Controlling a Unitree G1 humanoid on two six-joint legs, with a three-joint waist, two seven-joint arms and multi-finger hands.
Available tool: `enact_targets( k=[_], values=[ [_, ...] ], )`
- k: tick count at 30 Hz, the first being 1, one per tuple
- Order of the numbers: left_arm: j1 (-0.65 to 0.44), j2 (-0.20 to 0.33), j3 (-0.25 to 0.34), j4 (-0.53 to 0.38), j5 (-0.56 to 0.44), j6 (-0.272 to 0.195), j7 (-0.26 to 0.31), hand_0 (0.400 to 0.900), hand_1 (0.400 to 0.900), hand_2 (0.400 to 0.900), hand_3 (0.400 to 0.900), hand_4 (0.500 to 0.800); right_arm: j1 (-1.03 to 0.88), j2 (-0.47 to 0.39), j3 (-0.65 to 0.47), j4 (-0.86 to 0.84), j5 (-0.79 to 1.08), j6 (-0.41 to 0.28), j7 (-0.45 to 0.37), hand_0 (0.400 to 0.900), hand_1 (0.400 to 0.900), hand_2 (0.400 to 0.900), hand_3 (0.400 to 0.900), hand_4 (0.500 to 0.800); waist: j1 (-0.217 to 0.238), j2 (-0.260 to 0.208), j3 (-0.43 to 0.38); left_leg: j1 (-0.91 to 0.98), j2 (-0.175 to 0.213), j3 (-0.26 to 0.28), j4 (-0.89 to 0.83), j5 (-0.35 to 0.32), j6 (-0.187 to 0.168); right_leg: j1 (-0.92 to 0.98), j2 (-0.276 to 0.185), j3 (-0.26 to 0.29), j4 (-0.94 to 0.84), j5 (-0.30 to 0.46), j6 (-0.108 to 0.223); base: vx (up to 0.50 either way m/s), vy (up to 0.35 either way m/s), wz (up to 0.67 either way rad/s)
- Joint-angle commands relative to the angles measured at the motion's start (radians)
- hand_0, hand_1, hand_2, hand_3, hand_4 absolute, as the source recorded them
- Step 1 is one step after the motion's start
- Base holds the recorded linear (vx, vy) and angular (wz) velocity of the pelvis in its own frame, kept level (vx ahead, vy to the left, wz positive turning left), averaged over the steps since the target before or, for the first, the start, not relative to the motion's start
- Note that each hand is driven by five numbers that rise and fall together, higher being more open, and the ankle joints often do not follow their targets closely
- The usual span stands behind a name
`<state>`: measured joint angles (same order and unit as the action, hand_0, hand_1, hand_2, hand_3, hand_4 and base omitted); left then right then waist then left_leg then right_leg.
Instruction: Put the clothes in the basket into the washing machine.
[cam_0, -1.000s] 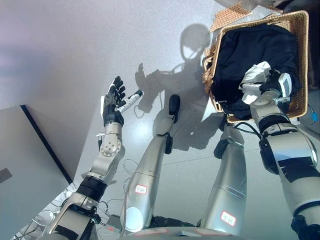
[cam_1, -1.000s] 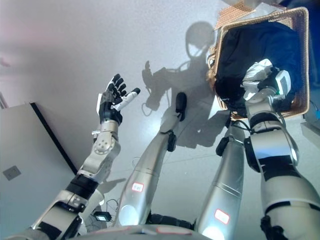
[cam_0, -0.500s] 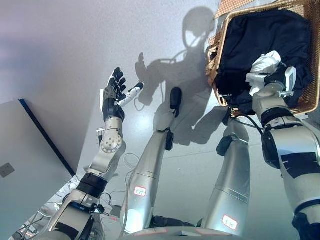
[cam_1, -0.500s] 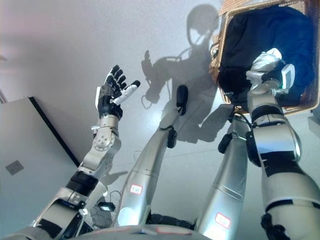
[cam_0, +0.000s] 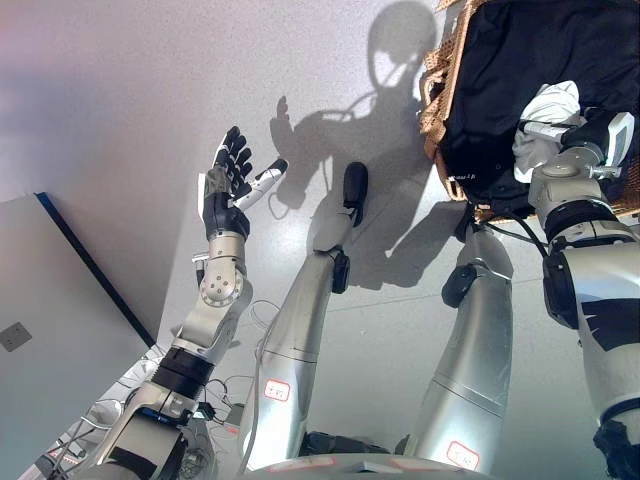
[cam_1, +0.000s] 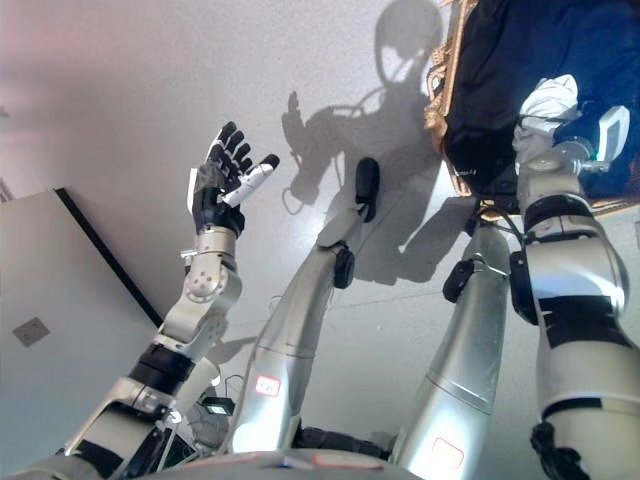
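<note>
Clothes (cam_0: 500, 90), mostly one big dark garment, lie inside the wicker basket (cam_0: 437, 110) on the grey floor (cam_0: 120, 100), at the top right of the left eye view. In this view the right hand (cam_0: 585, 135) is down in the basket, and a white cloth (cam_0: 545, 125) is bunched against it; its fingers are hidden in the fabric, so I cannot tell if they are curled round the cloth or not. The left hand (cam_0: 232, 188) is raised over the bare floor, well apart from the basket, with its fingers straight and spread, and it holds nothing. Compared with one second ago, the basket sits higher and more to the right in the picture and is now partly cut by the edge; the whole scene has shifted, so I judge that the camera moved and not the basket. The right eye view shows the same: the right hand (cam_1: 590, 125) is against the white cloth (cam_1: 548, 100) on the dark clothes (cam_1: 500, 80), the left hand (cam_1: 225, 180) is open and idle. No washing machine is visible in either view. I think the step in hand is the first grasp, and nothing has left the basket yet, so the task is near its beginning.
</note>
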<state>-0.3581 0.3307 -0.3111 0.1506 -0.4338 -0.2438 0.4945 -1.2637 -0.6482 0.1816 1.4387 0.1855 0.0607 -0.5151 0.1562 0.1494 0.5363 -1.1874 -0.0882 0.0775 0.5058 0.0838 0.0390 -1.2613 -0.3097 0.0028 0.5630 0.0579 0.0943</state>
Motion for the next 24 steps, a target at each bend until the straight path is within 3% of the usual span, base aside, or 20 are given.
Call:
enact_targets(
  k=[1, 12, 24],
  values=[
    [0.053, 0.022, 0.092, -0.090, -0.004, -0.081, 0.040, 0.900, 0.900, 0.900, 0.900, 0.800, 0.042, -0.013, 0.063, -0.029, 0.025, -0.034, -0.005, 0.400, 0.400, 0.400, 0.400, 0.500, -0.013, 0.100, -0.016, -0.013, 0.008, -0.045, 0.064, -0.123, -0.058, 0.034, -0.028, 0.029, -0.003, -0.022, 0.035, 0.01, -0.004, -0.07],
    [0.020, -0.004, 0.105, 0.056, -0.020, -0.092, 0.049, 0.900, 0.900, 0.900, 0.900, 0.800, 0.227, 0.078, -0.056, -0.191, 0.213, -0.150, -0.023, 0.400, 0.400, 0.400, 0.400, 0.500, -0.067, 0.026, -0.016, 0.229, 0.033, -0.054, -0.086, -0.087, -0.070, 0.320, -0.010, -0.045, -0.202, 0.044, 0.051, 0.04, -0.057, -0.08],
    [0.075, -0.017, 0.129, 0.191, -0.127, -0.084, -0.019, 0.900, 0.900, 0.900, 0.900, 0.800, 0.332, 0.086, -0.328, -0.333, 0.776, -0.373, 0.043, 0.400, 0.400, 0.400, 0.400, 0.500, -0.093, 0.018, -0.025, 0.590, 0.058, -0.067, -0.282, -0.048, -0.096, 0.677, 0.004, -0.081, -0.379, 0.069, 0.061, 0.06, -0.064, -0.06]
  ],
)
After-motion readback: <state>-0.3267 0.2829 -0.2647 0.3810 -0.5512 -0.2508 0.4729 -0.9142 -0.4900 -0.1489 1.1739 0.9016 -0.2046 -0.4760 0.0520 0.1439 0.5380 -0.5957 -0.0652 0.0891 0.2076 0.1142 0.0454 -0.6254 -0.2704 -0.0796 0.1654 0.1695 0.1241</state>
